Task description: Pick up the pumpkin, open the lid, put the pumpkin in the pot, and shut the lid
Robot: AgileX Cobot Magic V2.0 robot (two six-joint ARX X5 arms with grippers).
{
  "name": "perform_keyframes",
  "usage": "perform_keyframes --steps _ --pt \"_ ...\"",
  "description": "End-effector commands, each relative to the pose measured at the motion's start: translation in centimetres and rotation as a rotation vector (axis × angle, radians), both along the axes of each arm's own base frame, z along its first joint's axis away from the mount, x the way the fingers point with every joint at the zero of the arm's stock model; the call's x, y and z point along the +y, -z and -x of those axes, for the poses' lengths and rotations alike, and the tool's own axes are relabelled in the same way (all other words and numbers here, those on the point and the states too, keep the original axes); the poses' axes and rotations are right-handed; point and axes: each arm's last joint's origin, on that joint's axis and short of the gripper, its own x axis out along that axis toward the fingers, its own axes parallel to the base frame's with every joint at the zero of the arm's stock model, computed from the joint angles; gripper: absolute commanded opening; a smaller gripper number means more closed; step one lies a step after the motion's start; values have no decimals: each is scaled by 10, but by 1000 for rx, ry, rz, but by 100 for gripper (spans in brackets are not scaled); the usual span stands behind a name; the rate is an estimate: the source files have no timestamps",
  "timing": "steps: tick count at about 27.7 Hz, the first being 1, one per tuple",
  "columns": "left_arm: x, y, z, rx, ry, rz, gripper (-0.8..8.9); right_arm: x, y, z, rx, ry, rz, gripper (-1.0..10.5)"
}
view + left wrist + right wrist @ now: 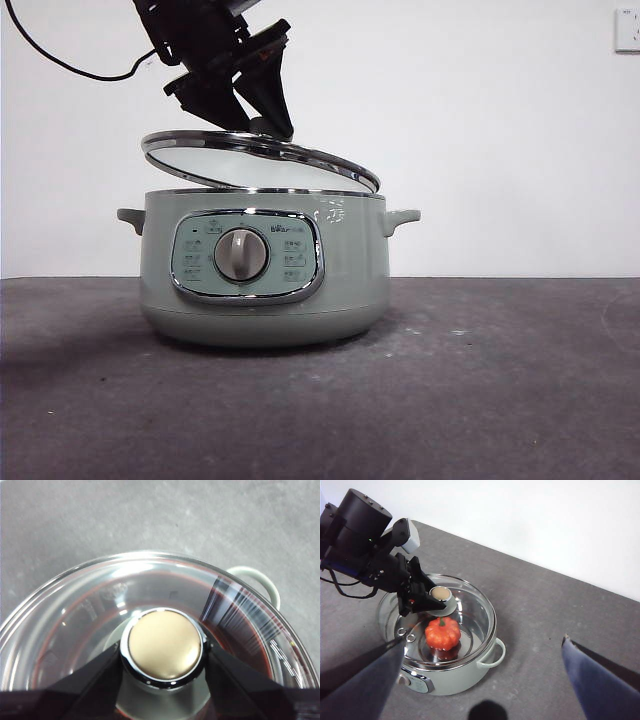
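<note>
The glass lid (258, 158) hangs tilted over the sage-green pot (260, 300), its left edge raised and its right edge down at the pot's rim. My left gripper (262, 125) comes down from above and is shut on the lid's round knob (164, 644). In the right wrist view the orange pumpkin (442, 632) sits inside the pot (470, 675), seen through the lid (472, 607) with the left gripper (422, 599) above it. My right gripper (482, 642) is open, high above the table and holding nothing.
The pot stands on a dark grey table (500, 380) in front of a white wall. One side handle (260, 580) shows past the lid's rim. A black cable (60, 60) hangs from the left arm.
</note>
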Motion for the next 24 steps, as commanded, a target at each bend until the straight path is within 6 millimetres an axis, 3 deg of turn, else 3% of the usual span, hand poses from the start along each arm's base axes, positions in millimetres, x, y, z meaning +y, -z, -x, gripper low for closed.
perform_keyframes --steps 1,9,20,21,24 --pt "-3 -8 -2 -53 20 22 -9 0 0 0 4 0 -12 627" --pt "-7 9 -10 -10 21 4 -9 1 1 0 5 -3 -13 627" --pt "-6 17 -10 46 18 -22 21 0 5 2 53 -15 12 626" --pt "-6 17 -9 48 18 -23 69 0 6 2 65 -32 10 626" --pt "-6 18 -9 59 16 -26 359 1 9 4 105 -79 7 626"
